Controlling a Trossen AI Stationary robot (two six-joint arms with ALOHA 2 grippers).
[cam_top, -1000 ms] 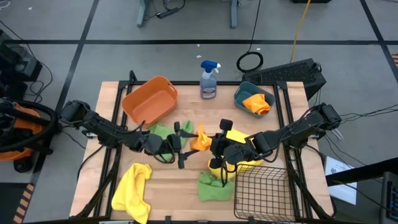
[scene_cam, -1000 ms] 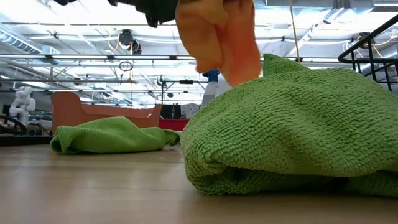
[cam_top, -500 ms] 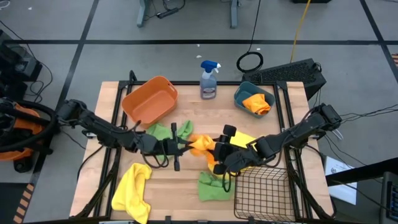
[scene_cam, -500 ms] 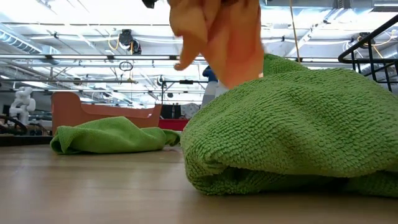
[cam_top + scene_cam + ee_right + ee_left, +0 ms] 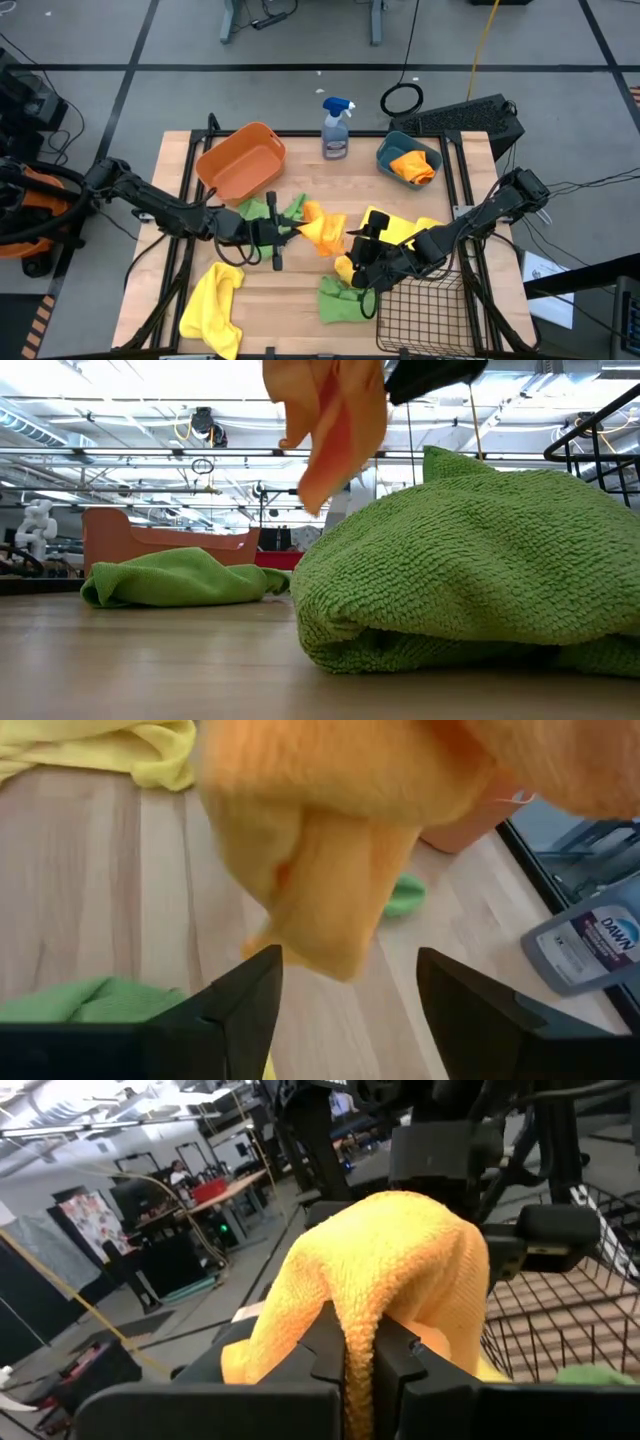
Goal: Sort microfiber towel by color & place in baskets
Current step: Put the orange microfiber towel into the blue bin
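Left gripper (image 5: pixel 290 228) clamped on orange towel (image 5: pixel 318 226), held above table (image 5: pixel 290 300) centre. Right gripper (image 5: pixel 356 243) just beside – fingers (image 5: pixel 225 1010) apart, nothing gripped.

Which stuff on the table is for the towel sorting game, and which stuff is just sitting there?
For the job:
- orange towel, pinched in the left claw
- right claw, open beside it
- yellow towel
- green towels
- orange tub
- teal bin, orange cloth inside
- wire basket

Just lying about:
- spray bottle
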